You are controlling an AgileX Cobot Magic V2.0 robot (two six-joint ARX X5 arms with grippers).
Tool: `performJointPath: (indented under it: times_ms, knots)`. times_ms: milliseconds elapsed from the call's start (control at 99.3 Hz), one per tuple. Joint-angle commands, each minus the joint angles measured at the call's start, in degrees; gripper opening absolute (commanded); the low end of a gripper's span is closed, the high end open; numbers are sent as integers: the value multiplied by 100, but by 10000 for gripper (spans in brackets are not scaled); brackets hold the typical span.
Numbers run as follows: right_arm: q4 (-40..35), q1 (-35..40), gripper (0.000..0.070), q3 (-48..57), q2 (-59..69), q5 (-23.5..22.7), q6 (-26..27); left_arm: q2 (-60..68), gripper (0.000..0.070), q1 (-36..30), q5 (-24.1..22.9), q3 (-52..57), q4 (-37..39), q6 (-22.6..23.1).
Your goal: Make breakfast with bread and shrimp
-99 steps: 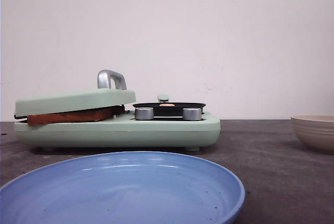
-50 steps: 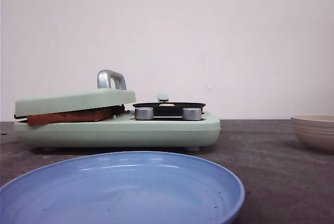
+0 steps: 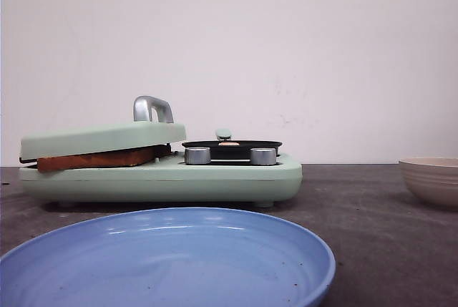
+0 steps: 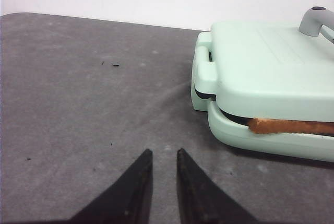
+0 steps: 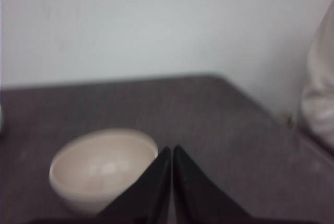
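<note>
The bread (image 3: 96, 159) lies inside the mint-green breakfast maker (image 3: 164, 178), clamped under its lowered lid (image 3: 104, 139). Only the brown crust edge (image 4: 292, 126) shows in the slot. A small orange-pink shrimp piece (image 3: 229, 144) peeks over the rim of the black pan (image 3: 232, 146) on the maker's right half. My left gripper (image 4: 164, 153) hovers over bare table to the left of the maker, its fingers a little apart with nothing between them. My right gripper (image 5: 171, 150) is shut and empty, beside the beige bowl (image 5: 102, 166). Neither gripper shows in the front view.
A large blue plate (image 3: 164, 260) sits at the front of the table. The beige ribbed bowl (image 3: 431, 179) stands at the right edge. Two silver knobs (image 3: 197, 155) and a metal lid handle (image 3: 152, 109) are on the maker. A white wall lies behind.
</note>
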Motion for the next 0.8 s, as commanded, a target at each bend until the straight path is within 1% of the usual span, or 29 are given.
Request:
performJointPath:
  times_ms: [0, 151, 222, 322, 785]
  knots:
    - [-140, 24, 0, -13, -9, -37, -44, 0, 0, 11, 9, -101, -35, -33]
    - [-667, 175, 0, -13, -11, -444, -44, 0, 0, 11, 9, -101, -35, -33]
    - [-656, 271, 0, -13, -11, -599, -42, 0, 0, 11, 9, -98, -35, -33]
    - [-669, 376, 0, -13, -11, -527, -42, 0, 0, 11, 9, -98, -37, -33]
    - [-654, 376, 0, -13, -11, -535, -42, 0, 0, 11, 11, -98, -37, -33]
